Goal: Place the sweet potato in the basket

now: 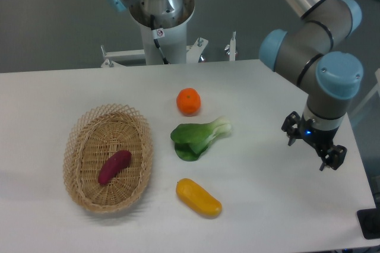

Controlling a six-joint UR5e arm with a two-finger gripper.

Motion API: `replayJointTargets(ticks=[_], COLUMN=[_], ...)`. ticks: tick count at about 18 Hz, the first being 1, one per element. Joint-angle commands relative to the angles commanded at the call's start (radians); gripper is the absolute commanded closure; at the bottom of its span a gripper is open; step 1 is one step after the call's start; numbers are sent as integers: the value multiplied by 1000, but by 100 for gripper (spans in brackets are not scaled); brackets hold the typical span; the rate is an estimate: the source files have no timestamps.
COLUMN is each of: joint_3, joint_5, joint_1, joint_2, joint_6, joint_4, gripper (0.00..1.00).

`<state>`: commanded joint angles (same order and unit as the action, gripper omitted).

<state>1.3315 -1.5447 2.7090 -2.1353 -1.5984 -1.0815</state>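
The gripper [313,146] way off to the right of the basket [78,144] is plain to see, its jaws wide open. Arm's upper link runs off the top edge, and the table [285,217] gets cut at the bottom.
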Motion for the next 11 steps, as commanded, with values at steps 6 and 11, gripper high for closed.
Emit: replayJointTargets(ticks=[6,11], joint_3=[0,0], joint_5=[-3,-5], joint_1=[2,8], joint_2=[-5,-3], joint_6=[-5,-28], joint_4=[0,0], gripper=[0,0])
